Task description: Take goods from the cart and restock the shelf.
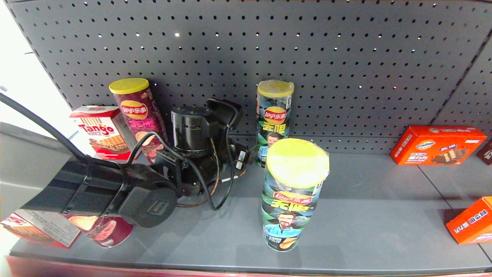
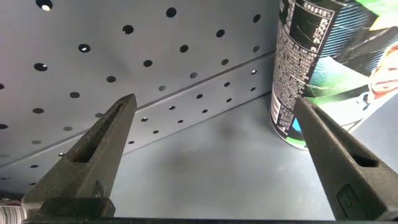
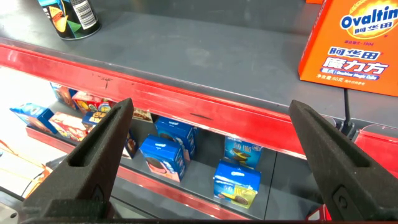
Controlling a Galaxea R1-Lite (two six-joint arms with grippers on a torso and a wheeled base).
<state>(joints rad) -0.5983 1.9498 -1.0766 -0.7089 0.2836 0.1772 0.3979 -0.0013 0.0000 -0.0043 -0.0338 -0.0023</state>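
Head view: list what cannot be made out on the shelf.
Maroon cylindrical crisp can at front left: upper part hidden under the left arm.
Red-and-white cardboard box at the front left corner: cut by the edge, overlapped by the arm.
Dark brown box at far right: mostly cut off by the edge.

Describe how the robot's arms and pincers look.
The left arm is black, with boxy links, a cylindrical joint, and black cables strapped alongside. The left pincer and right pincer each have two dark, grainy, wedge-shaped fingers with a slotted recess.
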